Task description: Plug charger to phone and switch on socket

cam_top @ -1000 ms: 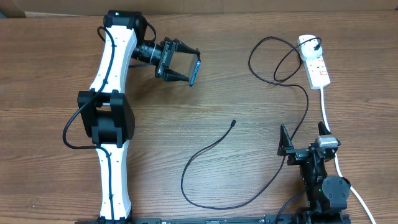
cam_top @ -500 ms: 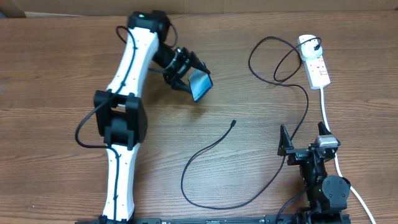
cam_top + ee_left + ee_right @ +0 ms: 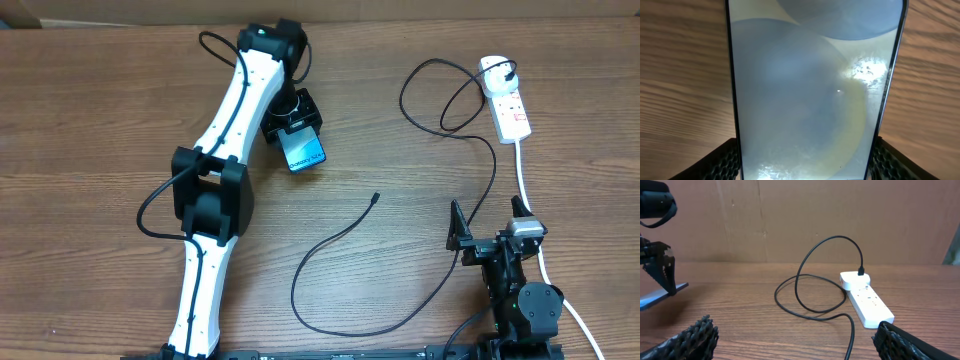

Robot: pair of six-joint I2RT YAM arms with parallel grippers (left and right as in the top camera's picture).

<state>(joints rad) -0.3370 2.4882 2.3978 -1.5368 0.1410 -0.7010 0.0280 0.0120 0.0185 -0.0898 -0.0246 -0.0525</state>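
Logging the left gripper (image 3: 296, 138) in the upper centre of the overhead frame: clamped across the phone (image 3: 304, 153), one finger on each long edge. Confirm in the left wrist view: black ribbed fingers (image 3: 722, 161) at both lower corners, pressed to the sides of the phone (image 3: 810, 90), glassy screen filling most of the frame, wood grain either side. Read the screen as light blue, facing up. Cannot tell whether the phone's free end touches the table (image 3: 90, 110).

Note the right gripper (image 3: 487, 222) at lower right of the overhead frame, jaws spread wide, nothing between them. Check in the right wrist view: ribbed fingertips (image 3: 692, 339) at the two bottom corners, well apart.

Place the charger (image 3: 293, 288) as a thin black cable looping across lower centre, its connector tip (image 3: 374, 199) lying loose on the wood at mid-frame, well apart from the phone and both grippers. Trace the other end up the right side, through a loop, to the black plug (image 3: 512, 72), seated in the top end of the socket (image 3: 508, 100) at upper right. See the same from the right wrist: socket (image 3: 867, 300) right of centre, plug (image 3: 862, 271) in its far end. Follow the thick white cord (image 3: 525, 175) from the socket's lower end down past the right gripper. Cannot tell the switch position: too small.
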